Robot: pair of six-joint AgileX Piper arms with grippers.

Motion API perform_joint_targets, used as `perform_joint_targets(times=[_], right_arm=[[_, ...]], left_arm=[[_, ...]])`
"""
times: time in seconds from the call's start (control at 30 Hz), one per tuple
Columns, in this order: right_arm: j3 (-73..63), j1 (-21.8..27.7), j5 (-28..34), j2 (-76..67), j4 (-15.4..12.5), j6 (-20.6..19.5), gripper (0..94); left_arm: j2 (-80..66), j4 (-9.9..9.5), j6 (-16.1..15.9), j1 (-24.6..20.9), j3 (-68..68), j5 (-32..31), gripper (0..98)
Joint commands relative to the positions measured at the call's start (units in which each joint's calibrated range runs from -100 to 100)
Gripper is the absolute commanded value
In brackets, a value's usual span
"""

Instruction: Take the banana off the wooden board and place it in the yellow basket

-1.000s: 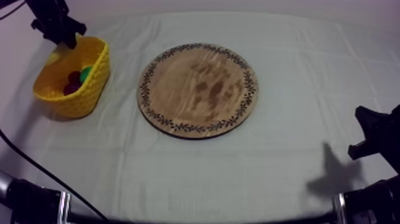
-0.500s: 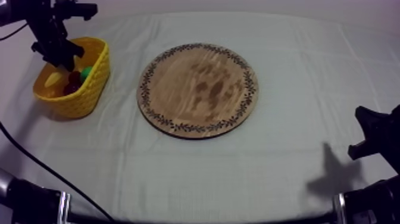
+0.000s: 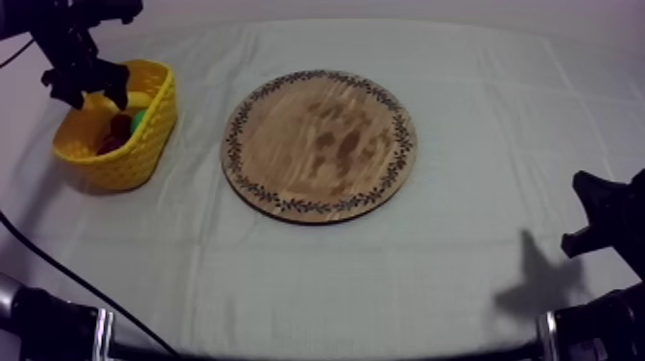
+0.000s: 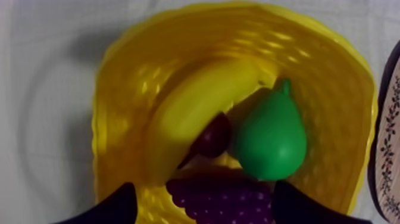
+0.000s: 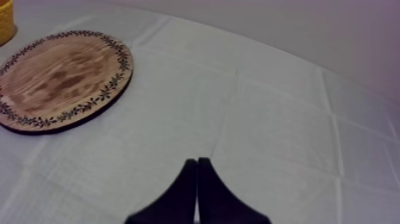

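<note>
Yellow banana point(image 4: 196, 113): lies inside the basket point(image 4: 333, 71), curved along the wall, with the small red fruit point(image 4: 214, 136) touching its inner side. Green pear point(image 4: 271, 140): just beside the small red fruit, stem toward the basket wall. Purple grapes point(image 4: 220, 199): below the open fingers, near the other fruit. Handling, by judgement: the banana looks like a light, stiff, smooth-skinned toy, not fragile but apt to slip. The sound hold is across the middle of its curve, fingers on the two flat flanks, since the tapered ends would squirt out. No further hold seems needed, as it already rests where the task wants it. Left gripper point(image 3: 86, 82): at the upper left of the top view, over the basket's far rim, fingers spread wide and holding nothing. Right gripper point(image 5: 197, 170): fingers pressed together in a narrow wedge above the cloth point(image 3: 384, 278), its arm low at the right edge of the top view. Board point(image 3: 320, 144): centre of the top view, bare. Changes: a second ago the left gripper stood at the basket's far rim with something yellow at its fingers. Half a second ago it hung lower over the basket, with a yellow shape already lying inside. Now it sits farther left. Board, basket and right arm are unmoved.
</note>
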Motion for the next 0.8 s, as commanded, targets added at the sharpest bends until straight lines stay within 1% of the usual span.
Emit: perform_joint_targets(times=[0.0,0.13,0.23,0.43,0.6,0.67,0.77], right_arm=[[-0.03,0.00,-0.02,0.00,0.02,0.01,0.3],[-0.03,0.00,-0.02,0.00,0.02,0.01,0.3],[-0.03,0.00,-0.02,0.00,0.02,0.01,0.3],[-0.03,0.00,-0.02,0.00,0.02,0.01,0.3],[-0.03,0.00,-0.02,0.00,0.02,0.01,0.3],[-0.03,0.00,-0.02,0.00,0.02,0.01,0.3],[-0.03,0.00,-0.02,0.00,0.02,0.01,0.3]], left_arm=[[-0.33,0.02,-0.15,0.04,0.07,-0.19,85.7],[-1.66,0.08,-0.64,0.12,0.19,-0.65,81.3],[-3.36,0.19,-0.75,0.17,0.14,-1.68,72.5],[-9.37,0.57,-2.28,0.25,0.33,-4.86,39.4],[-16.22,0.87,-4.36,0.63,2.13,-6.63,12.2],[-19.25,0.94,-4.66,0.78,3.01,-7.03,6.5],[-23.86,1.18,-4.36,0.87,4.28,-7.93,2.5]])
